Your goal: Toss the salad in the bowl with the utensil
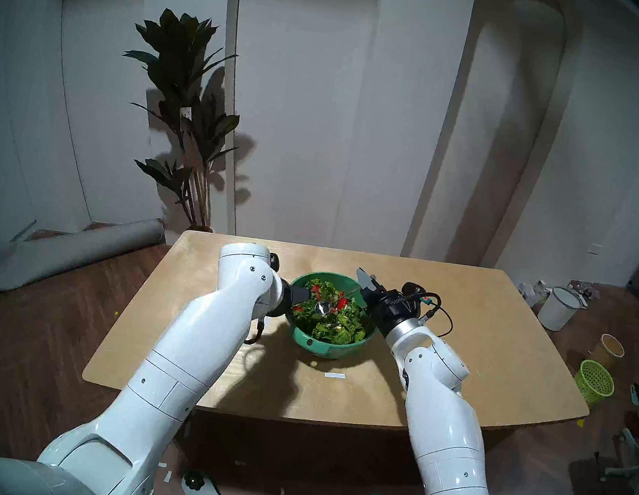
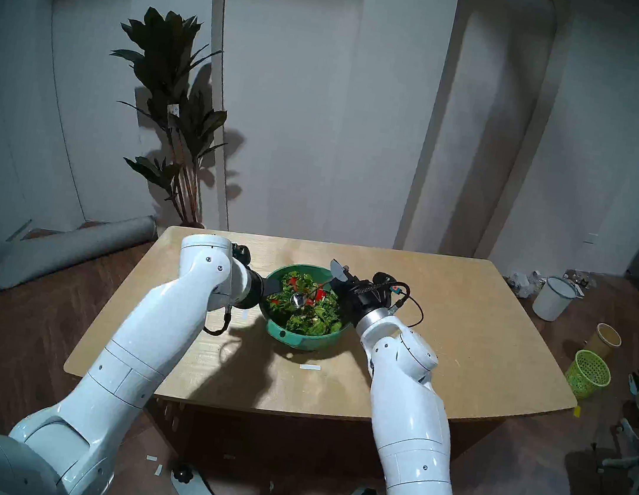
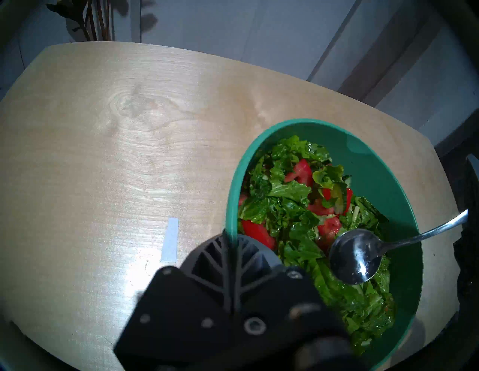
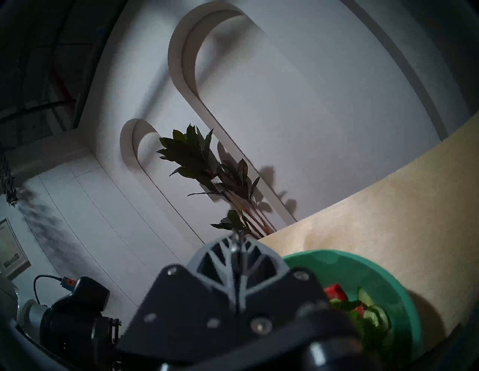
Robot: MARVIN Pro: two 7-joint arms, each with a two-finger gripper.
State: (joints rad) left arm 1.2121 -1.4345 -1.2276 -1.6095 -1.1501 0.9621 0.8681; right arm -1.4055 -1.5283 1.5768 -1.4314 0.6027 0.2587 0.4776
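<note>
Resting near the middle of the wooden surface [image 1: 460, 344], the teal-green bowl [image 1: 325, 347] is seen filled with the salad [image 1: 333, 321] of lettuce and red pieces. The bowl's left rim is clamped by the closed left claw [image 3: 230, 241]. The metal spoon [image 3: 355, 259] is gripped by its handle in the closed right claw [image 1: 364, 284], its round end held over the leaves
</note>
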